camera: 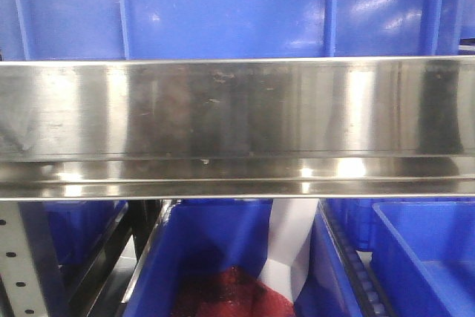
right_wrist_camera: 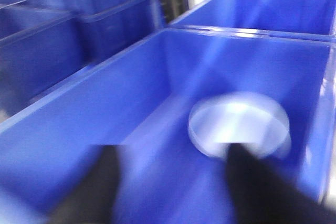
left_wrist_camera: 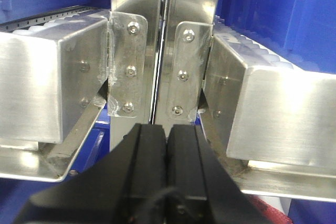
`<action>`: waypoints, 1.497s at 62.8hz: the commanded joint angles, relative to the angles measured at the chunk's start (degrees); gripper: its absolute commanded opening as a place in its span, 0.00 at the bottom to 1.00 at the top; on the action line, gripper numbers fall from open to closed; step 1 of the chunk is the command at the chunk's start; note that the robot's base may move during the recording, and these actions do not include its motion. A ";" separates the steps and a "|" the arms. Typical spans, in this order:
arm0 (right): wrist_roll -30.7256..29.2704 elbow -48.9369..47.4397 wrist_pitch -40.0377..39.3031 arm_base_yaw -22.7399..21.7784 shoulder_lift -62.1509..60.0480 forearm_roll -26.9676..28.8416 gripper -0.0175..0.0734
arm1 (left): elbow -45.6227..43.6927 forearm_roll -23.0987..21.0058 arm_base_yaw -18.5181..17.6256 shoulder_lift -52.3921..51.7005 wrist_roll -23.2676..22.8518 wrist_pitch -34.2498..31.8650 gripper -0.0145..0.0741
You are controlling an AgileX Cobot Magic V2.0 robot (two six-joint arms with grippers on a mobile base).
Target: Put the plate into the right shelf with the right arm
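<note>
The white round plate (right_wrist_camera: 239, 124) lies on the floor of a blue bin (right_wrist_camera: 94, 114) in the right wrist view, which is blurred by motion. My right gripper (right_wrist_camera: 170, 153) is open and empty above the bin floor; its right finger (right_wrist_camera: 252, 182) overlaps the plate's near edge, the left finger stands apart over bare blue. The right shelf shows as a steel rail (camera: 237, 109) with blue bins above and below in the front view. My left gripper (left_wrist_camera: 167, 132) is shut and empty, its tips close to the shelf's steel upright (left_wrist_camera: 163, 51).
A second blue bin (right_wrist_camera: 273, 9) stands behind the plate's bin. More blue bins (right_wrist_camera: 42, 40) stand at the left. Below the rail a bin (camera: 215, 257) holds something red (camera: 223, 295) and a white thing (camera: 289, 250). Steel roller rails (left_wrist_camera: 47, 77) flank the left gripper.
</note>
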 commanded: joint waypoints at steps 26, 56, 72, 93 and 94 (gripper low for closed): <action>-0.52 -1.89 0.70 -0.44 -10.26 -0.38 0.26 | 0.57 -0.13 -0.41 -0.06 -0.34 -4.86 0.11; 2.95 1.56 -8.49 -1.31 -11.60 -18.14 0.25 | 0.57 -0.13 -0.41 -0.06 -0.34 -4.86 0.11; 13.14 18.88 -20.41 -13.01 -22.96 -23.63 0.25 | 0.57 -0.13 -0.41 -0.06 -0.34 -4.86 0.11; 13.14 49.37 -29.37 -20.05 -47.58 -23.67 0.25 | 0.57 -0.13 -0.41 -0.06 -0.34 -4.86 0.11; 13.14 50.64 -30.24 -20.05 -48.61 -23.67 0.25 | 0.57 -0.13 -0.41 -0.06 -0.34 -4.86 0.11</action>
